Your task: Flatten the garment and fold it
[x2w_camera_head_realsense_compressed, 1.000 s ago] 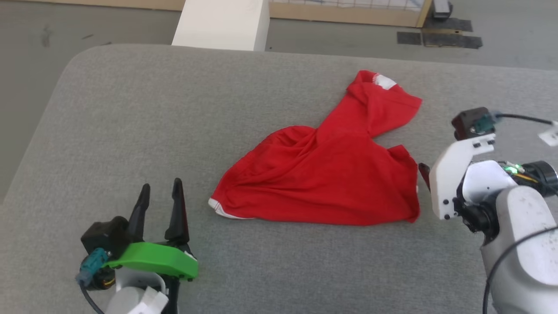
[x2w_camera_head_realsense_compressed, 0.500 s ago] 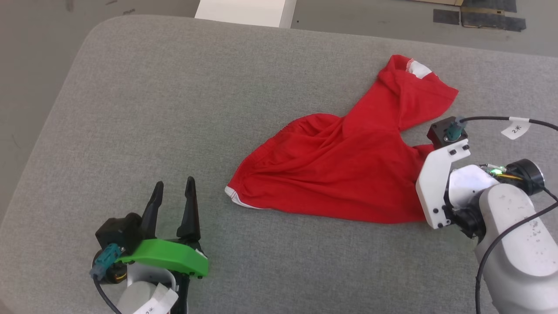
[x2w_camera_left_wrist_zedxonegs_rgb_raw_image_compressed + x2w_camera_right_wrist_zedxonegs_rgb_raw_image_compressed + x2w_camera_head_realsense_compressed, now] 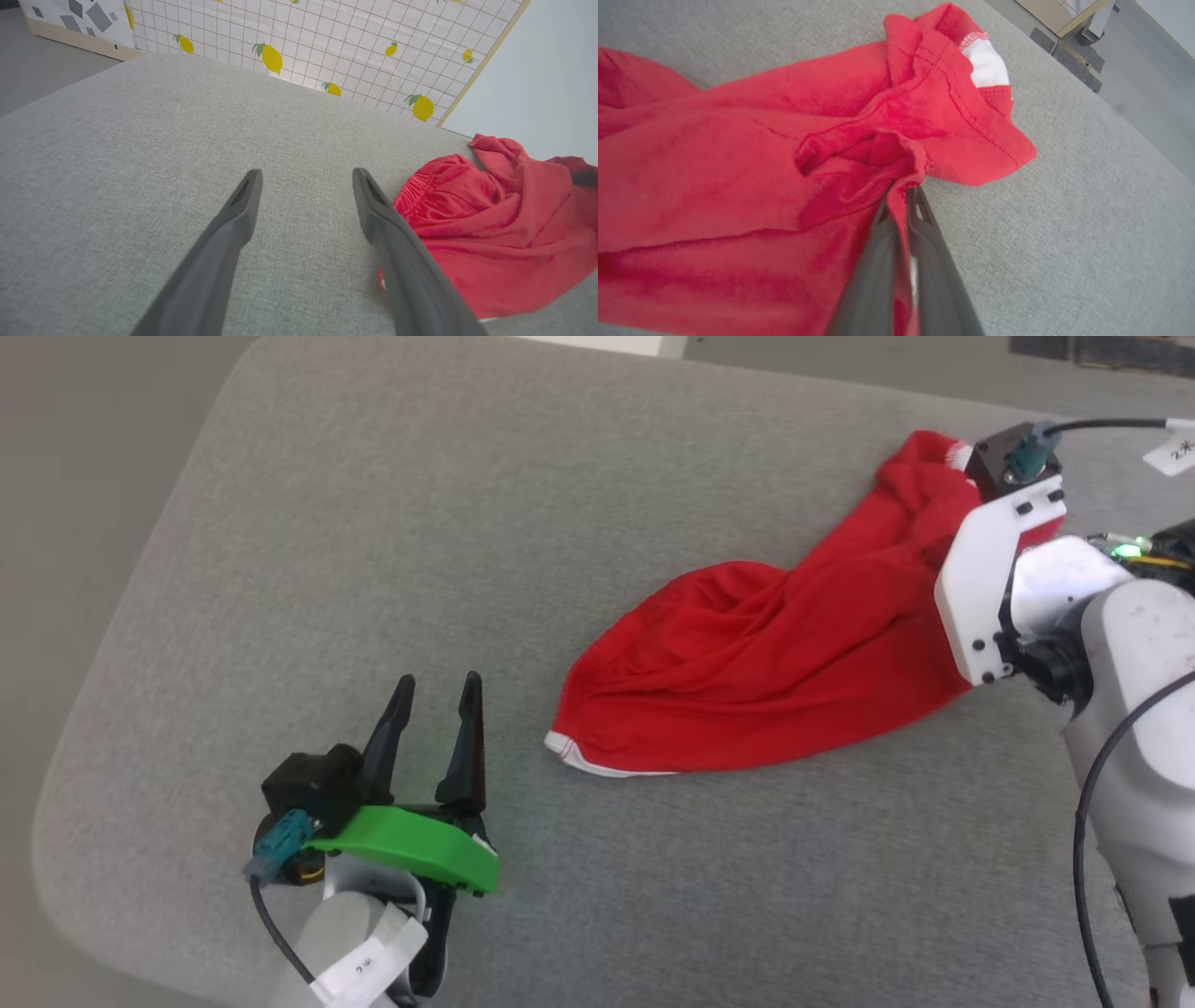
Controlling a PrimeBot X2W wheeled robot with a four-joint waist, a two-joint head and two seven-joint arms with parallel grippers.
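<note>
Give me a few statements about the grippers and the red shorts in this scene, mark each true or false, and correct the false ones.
1. The right gripper is shut on a fold of the garment. True.
2. The left gripper is clamped on the garment's trimmed hem. False: its fingers are spread open over the grey surface, beside the garment and holding nothing.
3. The garment lies flat and smooth. False: it is bunched and creased, pulled into a long shape toward the right gripper.
4. A white patch shows at the end of the garment near the right gripper. True.
</note>
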